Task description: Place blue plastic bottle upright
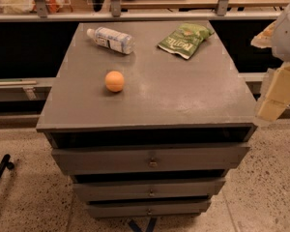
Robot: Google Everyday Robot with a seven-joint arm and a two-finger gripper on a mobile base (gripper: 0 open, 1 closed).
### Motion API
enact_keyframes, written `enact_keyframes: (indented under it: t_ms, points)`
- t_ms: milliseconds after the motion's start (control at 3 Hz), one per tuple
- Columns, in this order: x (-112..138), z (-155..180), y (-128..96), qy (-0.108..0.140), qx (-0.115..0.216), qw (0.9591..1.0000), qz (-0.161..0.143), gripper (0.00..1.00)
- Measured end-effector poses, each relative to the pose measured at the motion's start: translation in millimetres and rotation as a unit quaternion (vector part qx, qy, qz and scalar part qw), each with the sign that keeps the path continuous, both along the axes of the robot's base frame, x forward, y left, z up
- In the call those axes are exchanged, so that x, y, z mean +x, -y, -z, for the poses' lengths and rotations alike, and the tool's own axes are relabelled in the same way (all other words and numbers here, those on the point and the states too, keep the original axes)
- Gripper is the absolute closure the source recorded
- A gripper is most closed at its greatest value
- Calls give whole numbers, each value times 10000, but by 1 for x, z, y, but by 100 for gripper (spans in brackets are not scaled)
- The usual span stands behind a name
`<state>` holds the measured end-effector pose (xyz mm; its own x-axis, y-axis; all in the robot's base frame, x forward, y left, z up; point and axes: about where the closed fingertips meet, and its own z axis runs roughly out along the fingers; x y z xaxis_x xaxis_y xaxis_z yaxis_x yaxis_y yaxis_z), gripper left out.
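Observation:
The blue plastic bottle (111,39) lies on its side at the back left of the grey cabinet top (183,95), its white cap pointing left. It is clear with a pale blue-white label. My gripper (276,93) is at the right edge of the view, beside and off the cabinet's right side, far from the bottle and holding nothing that I can see.
An orange ball (114,81) sits left of centre on the top. A green snack bag (185,39) lies at the back right. The cabinet has three drawers (152,161) below. A railing runs behind it. A black object (0,170) lies on the floor at left.

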<state>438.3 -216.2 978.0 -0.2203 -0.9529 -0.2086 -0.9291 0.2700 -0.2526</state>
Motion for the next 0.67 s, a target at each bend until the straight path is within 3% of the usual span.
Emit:
enact_keyframes:
  t_ms: [333,667]
  points:
    - [0,0,0,1,0,10000,0,0]
    - [17,-5,-5,79,244,9997,58,0]
